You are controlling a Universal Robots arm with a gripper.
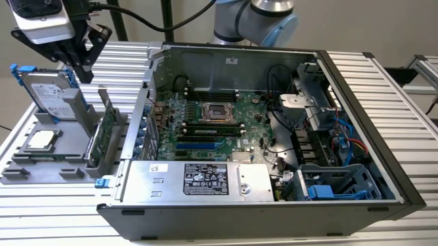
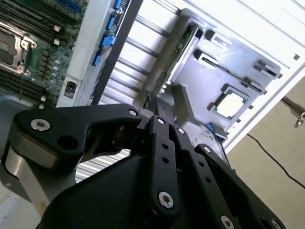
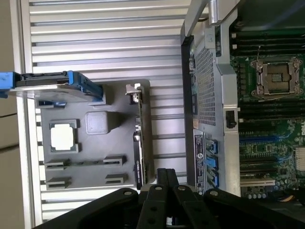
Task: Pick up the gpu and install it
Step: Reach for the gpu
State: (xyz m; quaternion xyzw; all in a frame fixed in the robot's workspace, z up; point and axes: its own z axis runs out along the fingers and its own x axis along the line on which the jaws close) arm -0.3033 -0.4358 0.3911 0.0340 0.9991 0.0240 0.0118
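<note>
Green gpu (image 1: 102, 134) upright, below the hand (image 1: 85, 77)

One gray holder tray (image 1: 38, 174) sits on one ribbed table (image 1: 383, 66) and carries three parts, one of each kind: one gpu (image 1: 102, 134), one silver hard drive (image 1: 51, 95) with blue clips, and one square silver chip (image 1: 42, 139). There is one open computer case (image 1: 239, 225), and inside it one motherboard (image 1: 253, 115), one processor socket (image 1: 217, 111) and one labelled power supply (image 1: 198, 180) can be counted; the memory slots are too small to count. One robot arm (image 1: 253, 15) and one gripper (image 1: 83, 76) make up the rest.
</note>
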